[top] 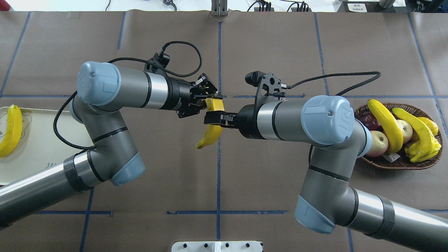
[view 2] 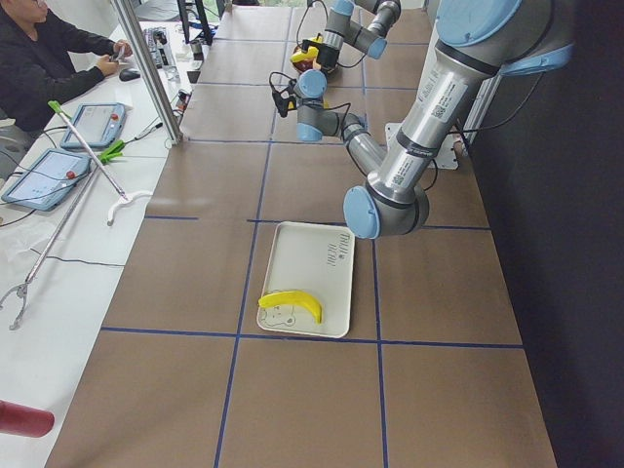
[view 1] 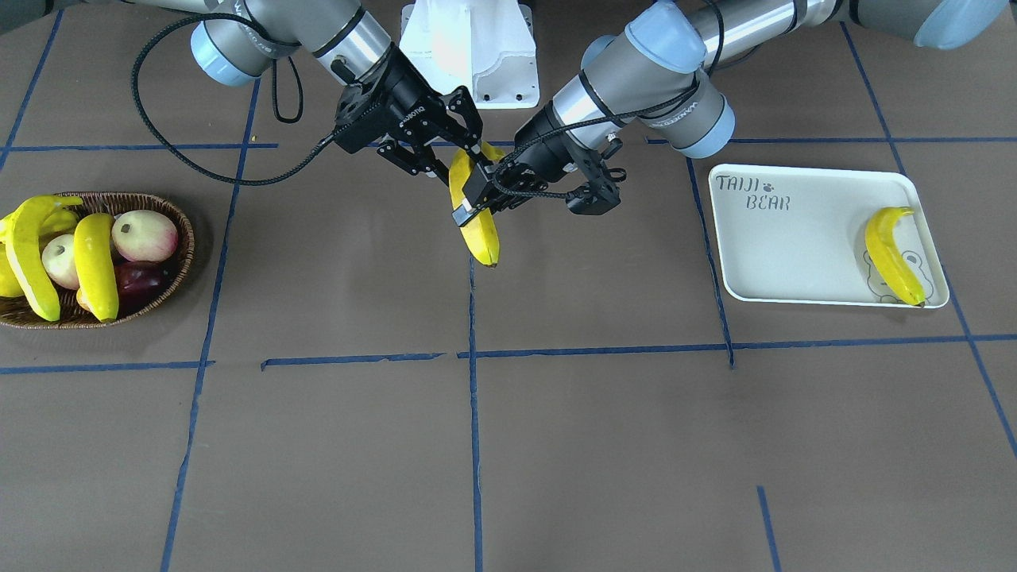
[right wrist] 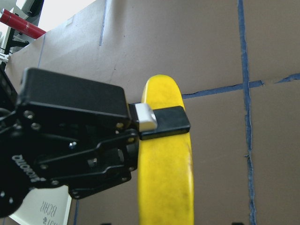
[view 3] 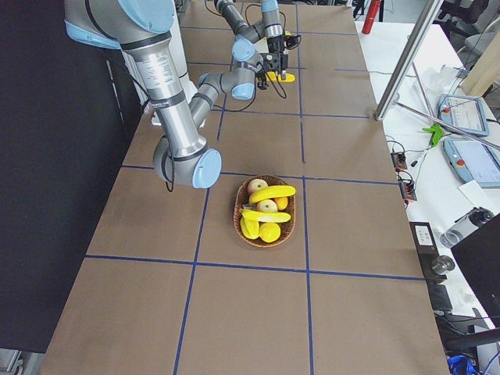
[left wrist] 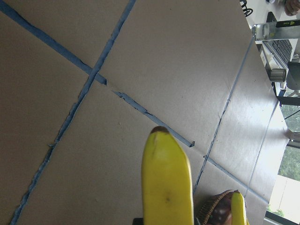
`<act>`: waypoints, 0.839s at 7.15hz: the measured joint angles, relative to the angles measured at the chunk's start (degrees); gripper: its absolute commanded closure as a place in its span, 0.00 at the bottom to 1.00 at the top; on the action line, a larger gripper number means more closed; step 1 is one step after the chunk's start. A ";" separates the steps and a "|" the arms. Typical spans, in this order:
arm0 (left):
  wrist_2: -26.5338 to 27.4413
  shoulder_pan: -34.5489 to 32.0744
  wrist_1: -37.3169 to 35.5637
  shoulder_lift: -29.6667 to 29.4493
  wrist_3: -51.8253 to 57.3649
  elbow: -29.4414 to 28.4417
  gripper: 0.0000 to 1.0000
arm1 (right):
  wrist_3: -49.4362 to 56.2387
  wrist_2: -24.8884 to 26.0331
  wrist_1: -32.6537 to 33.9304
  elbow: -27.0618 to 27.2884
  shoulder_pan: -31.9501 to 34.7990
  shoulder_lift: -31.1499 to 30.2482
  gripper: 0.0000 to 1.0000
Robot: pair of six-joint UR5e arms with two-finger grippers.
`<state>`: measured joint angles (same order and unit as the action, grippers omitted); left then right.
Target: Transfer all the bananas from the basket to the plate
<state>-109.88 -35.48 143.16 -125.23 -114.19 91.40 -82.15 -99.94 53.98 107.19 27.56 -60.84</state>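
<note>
One banana (view 1: 481, 234) hangs above the table's middle, between the two arms. My left gripper (view 1: 474, 202) is shut on its middle; the right wrist view shows a left finger pad (right wrist: 164, 123) pressed on the banana (right wrist: 164, 187). My right gripper (view 1: 457, 151) is open, its fingers straddling the banana's upper end without touching it. Two bananas (view 1: 30, 254) (view 1: 95, 266) lie in the brown wicker basket (view 1: 179, 270) on the robot's right. Another banana (view 1: 890, 254) rests on the white plate (view 1: 794, 246) on the robot's left.
Apples (view 1: 145, 234) and a dark red fruit (view 1: 139, 280) share the basket with a plump yellow fruit (top: 428, 124). The white robot base (view 1: 470, 56) stands behind the grippers. A person (view 2: 49, 58) sits at a side desk with tablets (view 2: 93, 122).
</note>
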 measured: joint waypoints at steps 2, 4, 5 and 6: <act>-1.33 -2.60 -0.52 2.86 0.86 0.20 1.00 | 0.13 -1.61 0.59 2.29 1.45 -1.09 0.00; -6.39 -8.28 -1.58 12.36 9.98 1.24 1.00 | 1.60 -9.89 3.44 4.60 9.02 -4.52 0.00; -8.57 -11.37 -1.82 18.26 17.07 1.89 1.00 | 3.79 -13.91 5.70 5.54 13.04 -6.08 0.00; -11.20 -15.52 -1.91 24.70 25.53 2.55 1.00 | 7.72 -17.06 8.46 7.14 16.31 -8.49 0.00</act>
<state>-121.09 -51.01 141.25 -100.53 -88.66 93.95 -74.42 -117.00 62.44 114.34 43.88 -69.34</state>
